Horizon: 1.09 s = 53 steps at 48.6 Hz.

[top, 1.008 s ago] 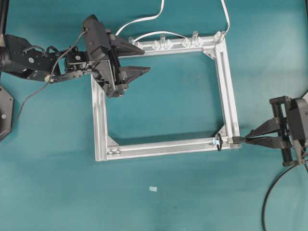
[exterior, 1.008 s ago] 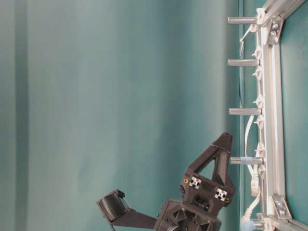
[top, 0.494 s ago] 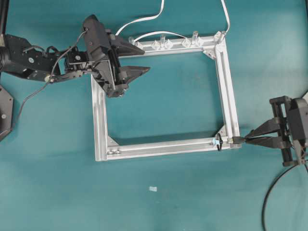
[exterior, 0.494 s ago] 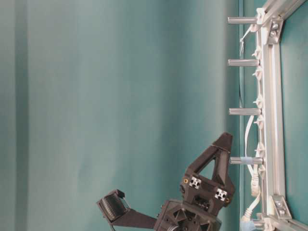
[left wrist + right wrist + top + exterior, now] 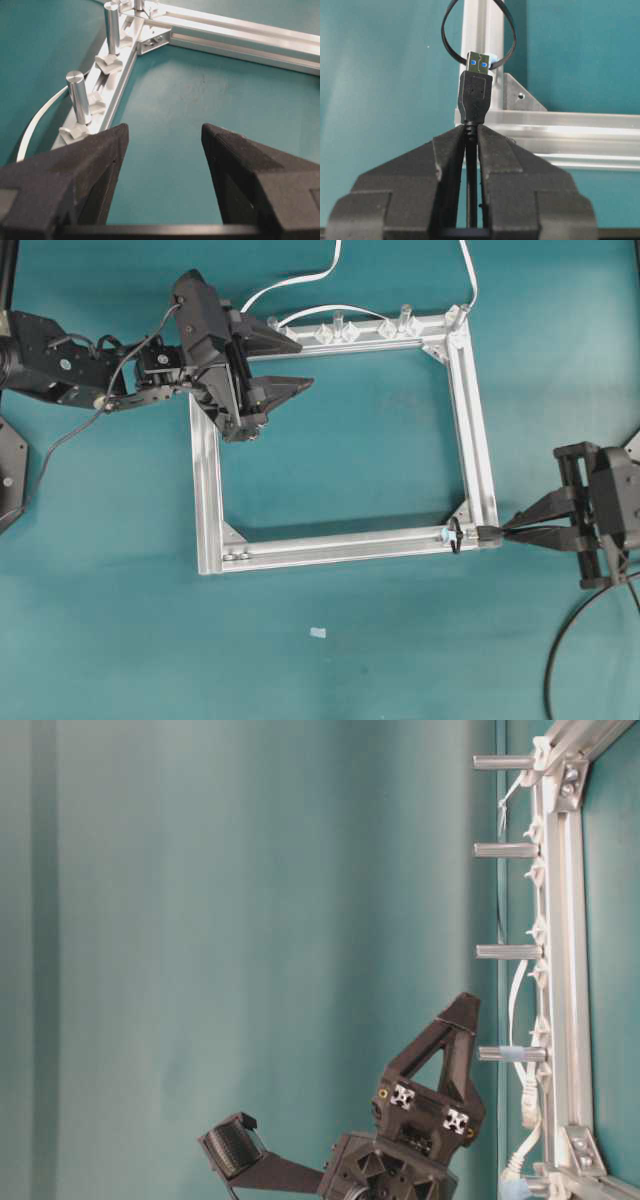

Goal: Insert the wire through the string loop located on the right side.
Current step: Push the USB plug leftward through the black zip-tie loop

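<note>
My right gripper (image 5: 507, 532) is shut on the wire just behind its plug (image 5: 488, 533), at the frame's near right corner. In the right wrist view the fingers (image 5: 451, 150) pinch the thin black cable, and the black plug (image 5: 476, 95) sticks out ahead with its silver tip up. The string loop (image 5: 454, 535) stands on the near bar just left of the plug. In the right wrist view the loop (image 5: 443, 31) opens right behind the silver tip. My left gripper (image 5: 303, 363) hangs open and empty over the frame's far left corner (image 5: 163, 131).
The aluminium frame (image 5: 207, 480) lies flat on the teal table. Upright metal posts (image 5: 79, 95) and clear clips (image 5: 328, 334) line its far bar, with a flat white cable (image 5: 300, 278) running off the back. The wire's slack (image 5: 560, 640) trails off at the front right.
My right gripper has slid a little to the left with the plug, closer to the string loop. The left arm has hardly moved.
</note>
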{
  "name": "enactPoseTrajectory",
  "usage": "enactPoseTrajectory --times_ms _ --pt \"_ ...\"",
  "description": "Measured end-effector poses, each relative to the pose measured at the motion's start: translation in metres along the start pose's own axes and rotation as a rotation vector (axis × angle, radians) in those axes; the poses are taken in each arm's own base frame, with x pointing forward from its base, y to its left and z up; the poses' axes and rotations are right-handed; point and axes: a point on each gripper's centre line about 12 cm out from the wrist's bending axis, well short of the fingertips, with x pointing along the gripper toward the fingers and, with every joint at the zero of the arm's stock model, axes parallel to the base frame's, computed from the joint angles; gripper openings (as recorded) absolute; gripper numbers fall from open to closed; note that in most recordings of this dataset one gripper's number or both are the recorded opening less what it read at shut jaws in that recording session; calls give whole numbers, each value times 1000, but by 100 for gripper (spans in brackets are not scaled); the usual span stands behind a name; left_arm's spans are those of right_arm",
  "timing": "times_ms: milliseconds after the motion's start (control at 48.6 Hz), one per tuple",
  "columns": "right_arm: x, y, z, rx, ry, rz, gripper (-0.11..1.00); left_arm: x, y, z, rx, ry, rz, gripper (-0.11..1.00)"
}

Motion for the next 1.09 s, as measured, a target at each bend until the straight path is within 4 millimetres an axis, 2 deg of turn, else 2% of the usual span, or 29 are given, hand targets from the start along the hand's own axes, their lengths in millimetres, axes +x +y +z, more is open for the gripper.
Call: enactPoseTrajectory --times_ms 741,1091 --pt "40 6 21 -1 29 -52 11 0 -5 -4 4 35 -13 64" --pt "45 8 25 1 23 -56 11 0 -8 -5 8 38 -20 64"
